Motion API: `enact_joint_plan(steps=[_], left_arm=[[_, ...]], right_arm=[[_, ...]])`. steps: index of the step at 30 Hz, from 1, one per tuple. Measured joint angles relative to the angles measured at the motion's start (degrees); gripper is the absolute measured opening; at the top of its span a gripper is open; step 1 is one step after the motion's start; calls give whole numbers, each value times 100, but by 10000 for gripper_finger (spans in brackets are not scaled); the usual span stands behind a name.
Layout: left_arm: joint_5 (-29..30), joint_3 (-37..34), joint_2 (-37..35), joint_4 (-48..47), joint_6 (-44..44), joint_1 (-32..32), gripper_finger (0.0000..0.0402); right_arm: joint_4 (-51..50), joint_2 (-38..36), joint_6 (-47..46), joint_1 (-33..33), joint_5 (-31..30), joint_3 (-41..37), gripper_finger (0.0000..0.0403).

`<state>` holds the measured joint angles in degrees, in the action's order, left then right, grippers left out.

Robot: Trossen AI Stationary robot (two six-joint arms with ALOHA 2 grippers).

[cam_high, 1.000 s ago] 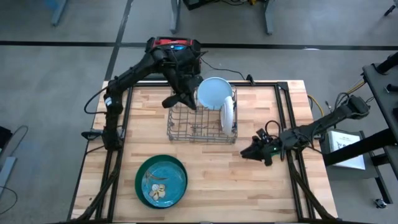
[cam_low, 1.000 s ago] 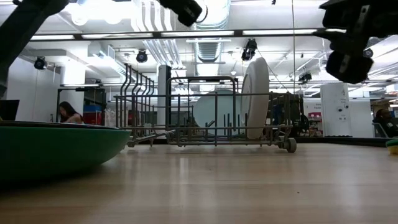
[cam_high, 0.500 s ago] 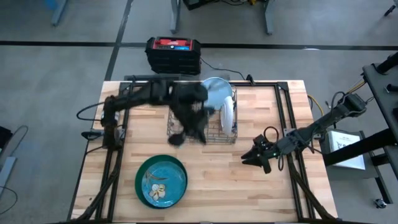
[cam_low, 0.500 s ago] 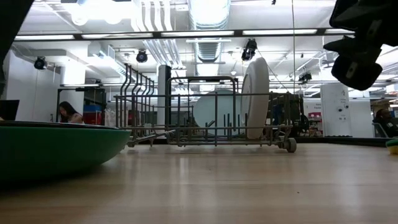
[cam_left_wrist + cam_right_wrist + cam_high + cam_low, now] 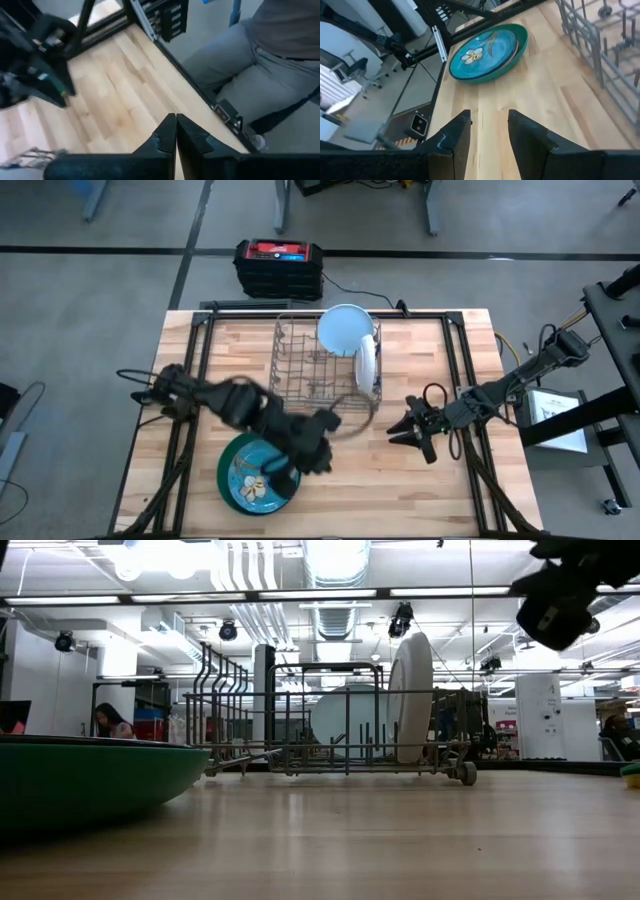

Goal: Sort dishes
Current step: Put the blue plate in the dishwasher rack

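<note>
we see the rack [image 5: 325, 370] on the far middle of the wooden desk [image 5: 450, 490], with a pale blue plate [image 5: 343, 330] leaning at its far end and a white plate [image 5: 366, 363] standing upright on edge in its right side; in the low view the white plate [image 5: 410, 697] stands tall in the rack [image 5: 330, 730] and the pale blue one [image 5: 345, 712] sits behind the wires. near the front left of the desk, a teal plate [image 5: 255, 475] with a light flower motif rests inside a larger dark green plate [image 5: 224, 462], whose rim also fills the left of the low view [image 5: 90, 780]. the left gripper [image 5: 315, 452] is blurred, high over the right edge of these stacked plates, just in front of the rack; its own camera shows its jaws pressed together with nothing between them [image 5: 176, 131], and a seated person's grey trousers [image 5: 260, 75] beyond the desk edge. the right gripper [image 5: 412, 427] hangs over the desk to the right of the rack, well apart from every plate, its jaws spread and empty [image 5: 487, 131], pointed toward the teal plate [image 5: 485, 50]. a black and red box [image 5: 279, 266] sits on the floor behind the desk.
</note>
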<state>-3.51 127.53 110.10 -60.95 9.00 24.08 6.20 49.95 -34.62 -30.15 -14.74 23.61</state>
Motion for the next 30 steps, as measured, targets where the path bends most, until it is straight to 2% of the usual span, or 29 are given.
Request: enact_joint_plan(steps=[5, 13, 18, 22, 26, 30], left_arm=[[1105, -731, -20, 783, -942, 510, 0], [2426, -2085, -136, 1856, -2907, 1180, 0], [3882, -2792, -247, 1824, -4590, 1689, 0], [4895, -3078, -249, 1180, -6263, 2122, 0], [5052, -3340, -205, 515, -8023, 2453, 0], [4906, -3616, -166, 200, -9025, 2785, 0]], right_arm=[[0, 156, 306, 0, -35, 119, 123], [-58, 555, 543, 0, -13, 293, 113], [-964, 770, 762, 3, -26, 816, 107], [-1624, 1049, 1031, 17, -47, 1335, 105], [-1881, 1465, 1534, 54, -136, 1829, 106], [-1973, 1975, 1944, 231, -29, 2269, 103]])
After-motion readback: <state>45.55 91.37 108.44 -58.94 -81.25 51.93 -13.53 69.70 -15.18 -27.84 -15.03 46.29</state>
